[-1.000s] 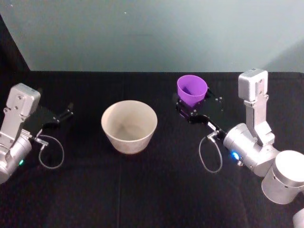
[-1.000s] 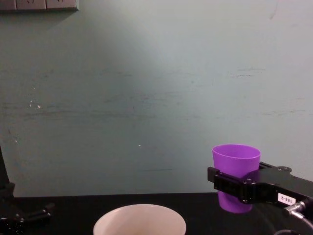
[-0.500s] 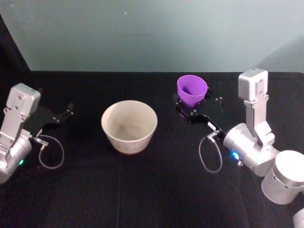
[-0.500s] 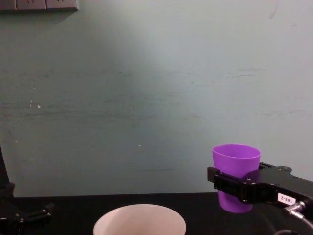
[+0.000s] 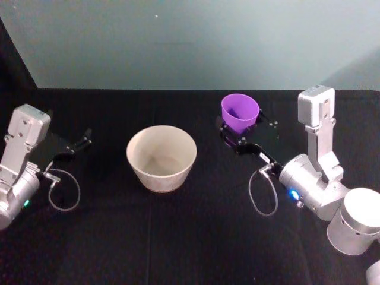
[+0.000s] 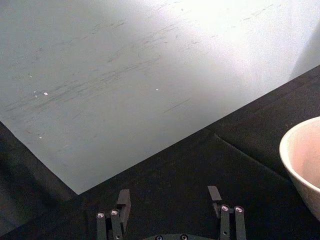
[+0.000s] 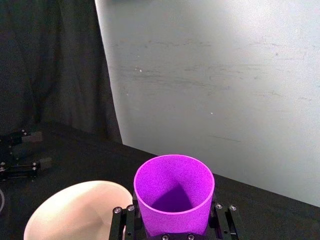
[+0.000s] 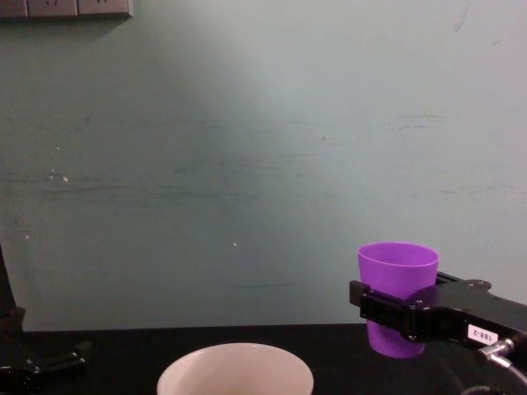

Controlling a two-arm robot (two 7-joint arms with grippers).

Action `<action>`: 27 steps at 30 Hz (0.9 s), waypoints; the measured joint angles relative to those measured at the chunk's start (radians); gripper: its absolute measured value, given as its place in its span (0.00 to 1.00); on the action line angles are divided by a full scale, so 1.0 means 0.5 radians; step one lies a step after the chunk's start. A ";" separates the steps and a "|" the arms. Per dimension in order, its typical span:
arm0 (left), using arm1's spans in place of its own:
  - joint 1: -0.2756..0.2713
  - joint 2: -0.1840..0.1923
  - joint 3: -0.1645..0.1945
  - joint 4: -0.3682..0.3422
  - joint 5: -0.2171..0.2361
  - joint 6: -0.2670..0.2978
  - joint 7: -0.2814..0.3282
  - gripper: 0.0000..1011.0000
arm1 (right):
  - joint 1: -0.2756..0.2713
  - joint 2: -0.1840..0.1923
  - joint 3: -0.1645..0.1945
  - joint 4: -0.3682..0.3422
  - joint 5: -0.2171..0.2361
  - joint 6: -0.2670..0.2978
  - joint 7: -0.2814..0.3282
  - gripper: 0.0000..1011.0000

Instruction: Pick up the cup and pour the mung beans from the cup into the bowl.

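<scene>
Grasp looks done, pour not started: right gripper [image 5: 240, 126] pinches small smooth purple plastic cup [image 5: 240, 111], upright, right of and slightly beyond wide off-white round bowl [image 5: 160, 175]; next carry left over rim, tip; left gripper [image 5: 83, 141] parked far left, fingers spread.

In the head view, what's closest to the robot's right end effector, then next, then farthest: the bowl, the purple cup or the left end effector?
1. The cup: gripped by the right end effector itself.
2. The bowl: in the middle, on its left.
3. The left end effector: open, at the far left.
</scene>
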 joint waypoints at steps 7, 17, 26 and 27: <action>0.000 0.000 0.000 0.000 0.000 0.000 0.000 0.99 | 0.000 0.000 0.000 0.000 0.000 0.000 0.000 0.71; 0.000 0.000 0.000 0.000 0.000 0.000 0.000 0.99 | 0.000 0.000 0.000 0.000 0.000 0.000 0.000 0.71; 0.000 0.000 0.000 0.000 0.000 0.000 0.000 0.99 | 0.000 0.000 0.000 0.000 0.000 0.000 0.000 0.71; 0.000 0.000 0.000 0.000 0.000 0.000 0.000 0.99 | 0.000 0.000 0.000 0.000 0.000 0.000 0.000 0.71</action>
